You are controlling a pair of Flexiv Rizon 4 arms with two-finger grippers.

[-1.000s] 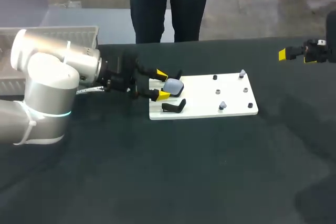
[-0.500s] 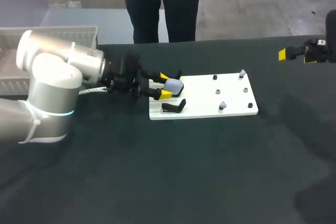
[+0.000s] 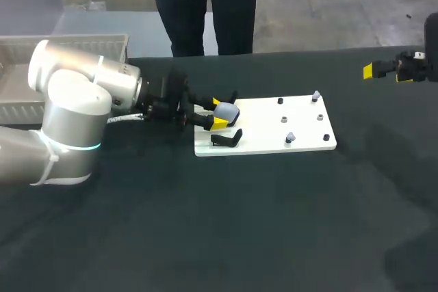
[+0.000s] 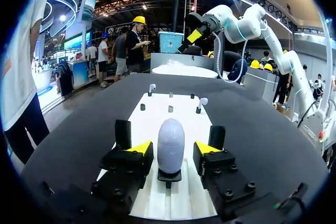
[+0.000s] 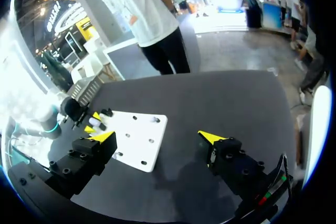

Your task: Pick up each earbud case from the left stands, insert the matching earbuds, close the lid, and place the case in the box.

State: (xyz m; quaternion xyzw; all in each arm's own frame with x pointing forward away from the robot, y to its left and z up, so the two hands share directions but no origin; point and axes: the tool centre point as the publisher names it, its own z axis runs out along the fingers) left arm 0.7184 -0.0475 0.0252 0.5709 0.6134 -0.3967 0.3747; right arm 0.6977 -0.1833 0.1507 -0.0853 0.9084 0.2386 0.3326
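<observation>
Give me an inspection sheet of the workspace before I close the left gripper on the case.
Surface: dark table with a white board lying flat on it.
Job's things: grey earbud case on its black stand at the board's left end. The second stand is empty. The far earbud and near earbud sit on pegs. The box is at the far left.
Clutter: nothing seen.
Grippers: left gripper is open, with a finger on each side of the case and gaps on both sides. The right gripper is open and empty, by the table's right edge.
Cables: light cable at the left arm's wrist, clear of the board.
Surroundings: nothing seen reaching over the table.
</observation>
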